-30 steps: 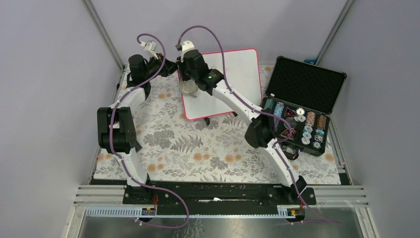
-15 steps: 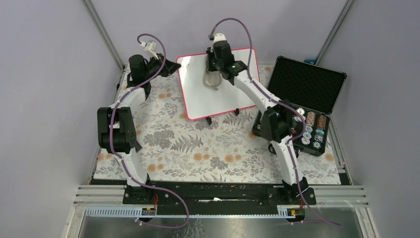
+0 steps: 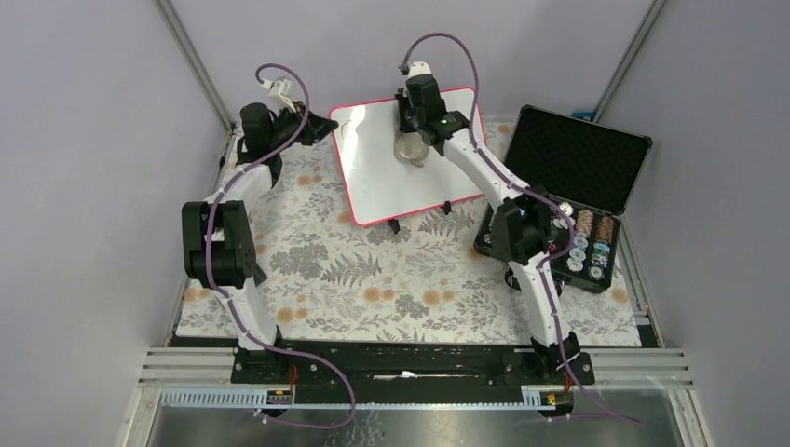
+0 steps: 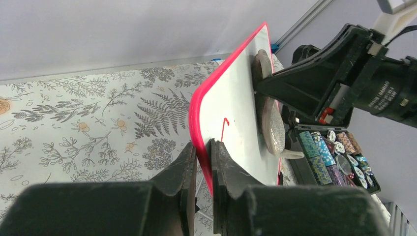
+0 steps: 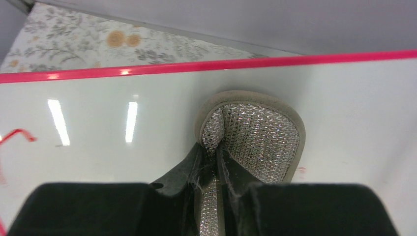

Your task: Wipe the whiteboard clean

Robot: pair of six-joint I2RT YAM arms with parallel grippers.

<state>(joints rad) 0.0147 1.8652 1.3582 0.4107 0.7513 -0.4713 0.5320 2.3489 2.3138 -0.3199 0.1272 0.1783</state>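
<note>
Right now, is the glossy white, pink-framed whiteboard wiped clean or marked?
Marked: a red pen stroke shows on the whiteboard near the edge the left jaws pinch.

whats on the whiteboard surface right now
A grey textured pad, pinched by the right gripper, presses on the whiteboard near its far edge. A red stroke shows near the left edge. Any ink beneath the pad is covered.

The whiteboard (image 3: 382, 186) rests on the mat (image 3: 373, 279) in the upper middle of the top view. The left gripper (image 3: 332, 127) pinches its upper left edge. The right gripper (image 3: 411, 142) holds a pad (image 5: 260, 132) against its upper part. The case (image 3: 573, 154) lies just right of the board, with chips (image 3: 582, 242) in its lower half.
</note>
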